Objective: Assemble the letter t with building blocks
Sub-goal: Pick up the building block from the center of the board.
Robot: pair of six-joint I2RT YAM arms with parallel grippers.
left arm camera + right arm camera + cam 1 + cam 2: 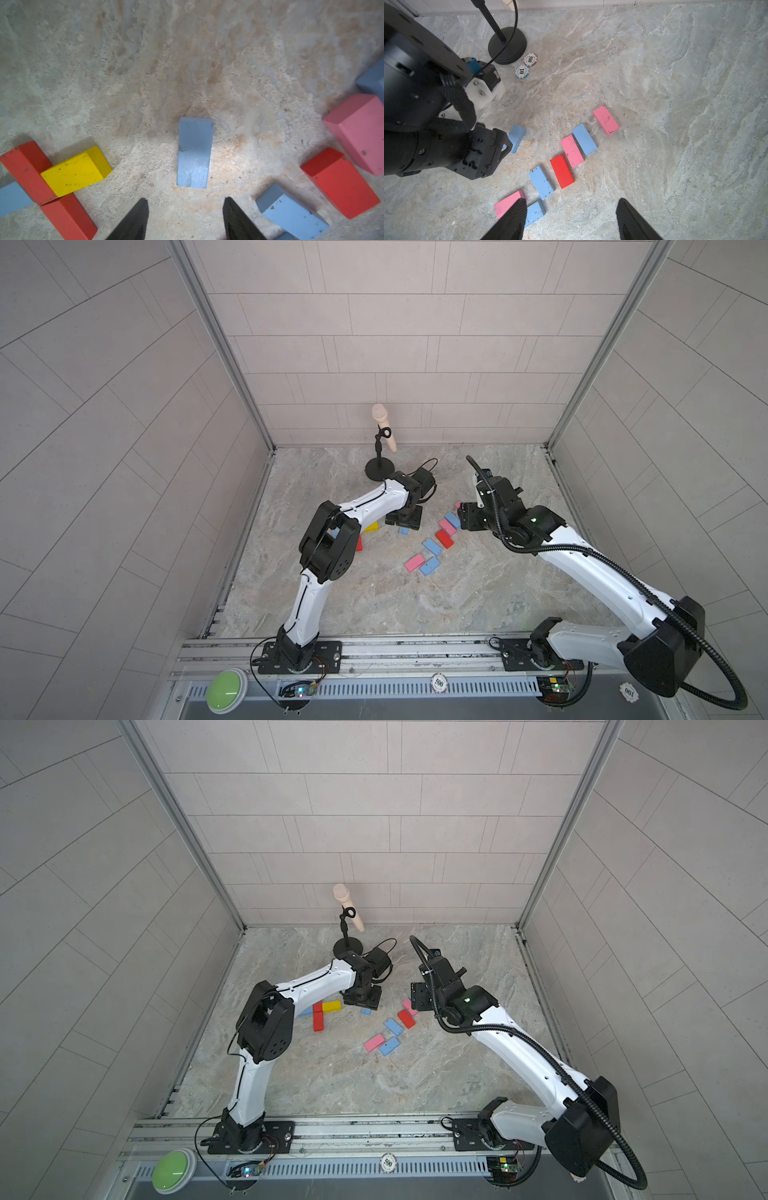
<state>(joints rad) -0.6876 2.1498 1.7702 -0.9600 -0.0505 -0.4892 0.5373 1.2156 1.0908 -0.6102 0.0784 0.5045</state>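
Left wrist view: left end effector (186, 200), jaws apart and empty, sits just short of a light blue rectangular block (194, 153) resting on the marbled tabletop (187, 62). Right wrist view: right end effector (571, 200) likewise spread, holding nothing, above scattered pink, blue and red blocks (562, 171).

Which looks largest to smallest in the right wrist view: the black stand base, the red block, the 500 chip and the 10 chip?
1. black stand base
2. red block
3. 500 chip and 10 chip: they look alike, so not ranked.
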